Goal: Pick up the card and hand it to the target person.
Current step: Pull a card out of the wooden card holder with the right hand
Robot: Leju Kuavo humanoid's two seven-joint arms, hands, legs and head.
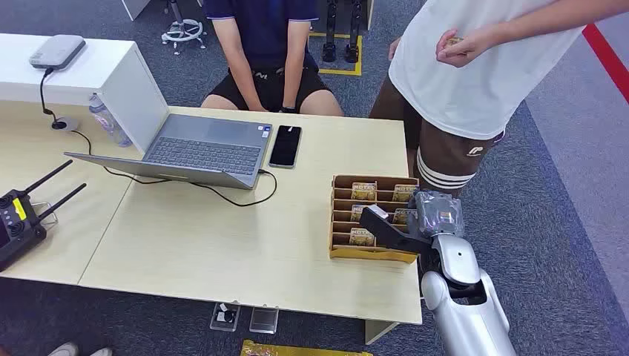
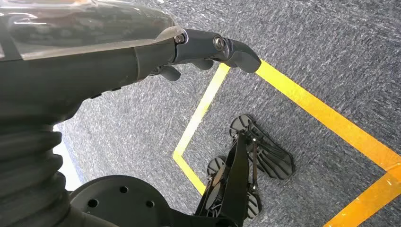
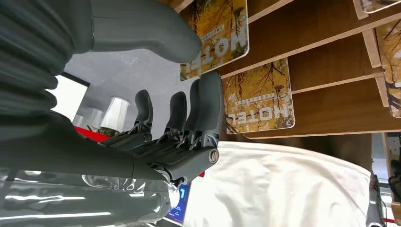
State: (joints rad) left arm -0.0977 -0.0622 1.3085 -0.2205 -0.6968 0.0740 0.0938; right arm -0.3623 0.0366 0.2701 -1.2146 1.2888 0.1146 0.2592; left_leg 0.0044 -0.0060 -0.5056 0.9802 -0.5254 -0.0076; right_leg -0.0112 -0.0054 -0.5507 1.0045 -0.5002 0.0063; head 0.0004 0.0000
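Head view: our right hand [image 1: 404,226] reaches over the card rack [image 1: 341,222] at the table's edge, fingers spread, holding nothing. Cards [image 3: 259,98] remain slotted; picking and handing to the standing person [image 1: 475,67] remain.

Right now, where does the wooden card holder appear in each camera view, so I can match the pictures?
Head view: the wooden card holder stands on the table's right end, just ahead of the right hand.
Left wrist view: not in it; carpet with yellow floor tape.
Right wrist view: its slats and HOTEL cards lie beyond the fingers.
Shared landmark: the standing person's white shirt.
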